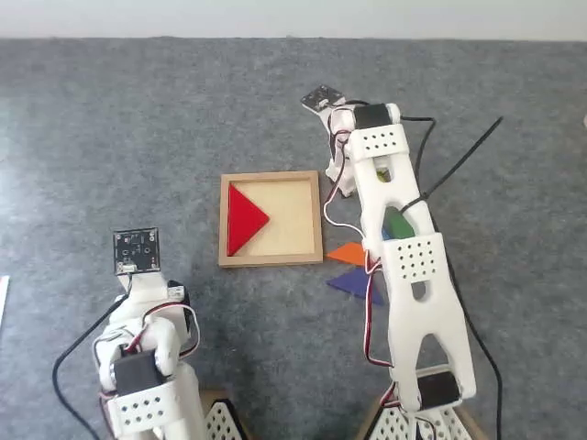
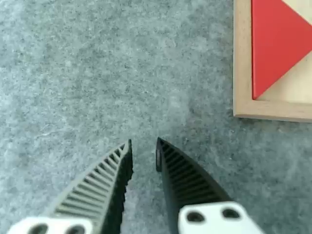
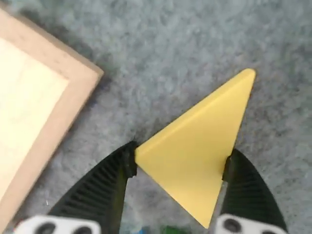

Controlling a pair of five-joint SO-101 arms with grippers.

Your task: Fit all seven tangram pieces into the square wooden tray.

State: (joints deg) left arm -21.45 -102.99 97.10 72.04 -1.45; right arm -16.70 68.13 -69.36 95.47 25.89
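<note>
closed with the right tool (image 3: pixel 179 161) on a yellow triangle (image 3: pixel 202 136), fingers parted only by the piece's width and pressing two of its edges. held just beside a corner of the square wooden tray (image 3: pixel 73 92), outside the rim, over the grey worktop (image 3: pixel 161 39). seems tilted, with one edge face showing. sharpest corner aimed ahead of the fingers and away from the tray, long axis running from that corner back between the fingers.

judged as mid-pick on the second piece: in the high view, counting one red triangle (image 1: pixel 243 218) seated against the tray's left wall at centre frame, with an orange piece (image 1: pixel 348 253) and a purple piece (image 1: pixel 353 281) waiting just right of the tray.

next calls for carrying over the rim, turning to suit the free space beside the red triangle, and laying flat.

at lower left of the high view, with the left tool (image 2: pixel 144 146) open a crack and holding nothing.
</note>
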